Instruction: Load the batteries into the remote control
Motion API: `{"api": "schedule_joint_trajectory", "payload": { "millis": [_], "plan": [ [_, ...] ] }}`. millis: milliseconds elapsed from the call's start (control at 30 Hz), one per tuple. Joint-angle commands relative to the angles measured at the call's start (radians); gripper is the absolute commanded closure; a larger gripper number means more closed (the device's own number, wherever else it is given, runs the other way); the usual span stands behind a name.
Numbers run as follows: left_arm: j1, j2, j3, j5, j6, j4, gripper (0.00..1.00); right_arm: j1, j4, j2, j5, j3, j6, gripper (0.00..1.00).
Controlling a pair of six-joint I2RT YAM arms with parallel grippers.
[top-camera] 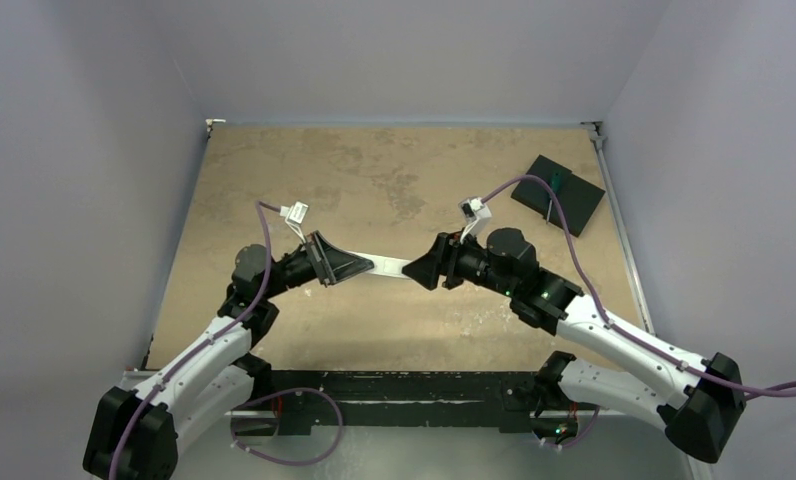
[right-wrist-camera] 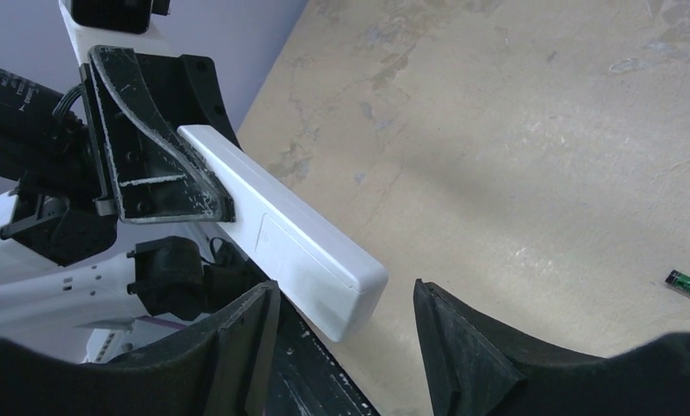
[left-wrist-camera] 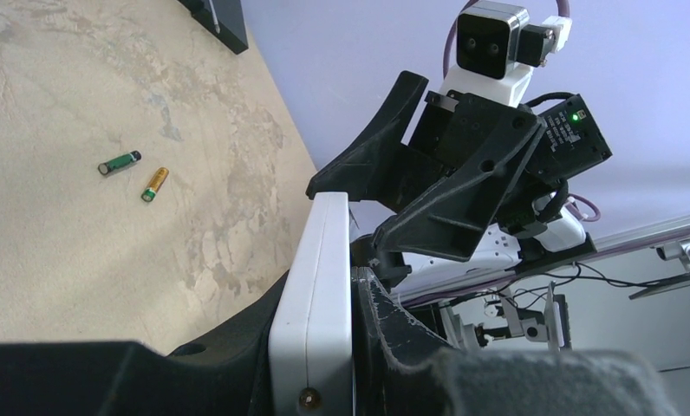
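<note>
Remote (top-camera: pixel 389 266): aloft, pinched by left tool (top-camera: pixel 352 266); right tool (right-wrist-camera: pixel 350 325) spread about its free end. Batteries (left-wrist-camera: pixel 119 162): loose on counter (left-wrist-camera: pixel 47 251). Step: likely freeing cover; next needs right tool closing squarely

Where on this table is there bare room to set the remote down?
Far-left table, beyond the left gripper, is bare. Crowded: mid-table, where the right gripper nears the held remote, and the far-right corner with the black pad.

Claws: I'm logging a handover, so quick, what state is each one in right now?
Left claw: closed, holding the remote control by one end.
Right claw: open, fingers either side of the remote's free end, not gripping.
</note>
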Motion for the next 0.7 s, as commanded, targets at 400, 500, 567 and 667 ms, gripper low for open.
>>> {"api": "schedule_joint_trajectory", "payload": {
  "millis": [400, 500, 567, 667],
  "plan": [
    [0.006, 0.002, -0.007, 0.02, -0.036, 0.108, 1.0, -0.014, 0.086, -0.001, -0.044, -0.021, 0.052, 0.43],
    [0.006, 0.003, -0.007, 0.021, -0.04, 0.112, 1.0, -0.015, 0.092, 0.0, -0.047, -0.023, 0.055, 0.45],
    [0.006, 0.003, -0.009, 0.023, -0.044, 0.118, 1.0, -0.015, 0.097, -0.002, -0.05, -0.026, 0.059, 0.46],
    [0.006, 0.005, -0.01, 0.024, -0.051, 0.127, 1.0, -0.016, 0.106, -0.002, -0.056, -0.032, 0.065, 0.48]
  ]
}}
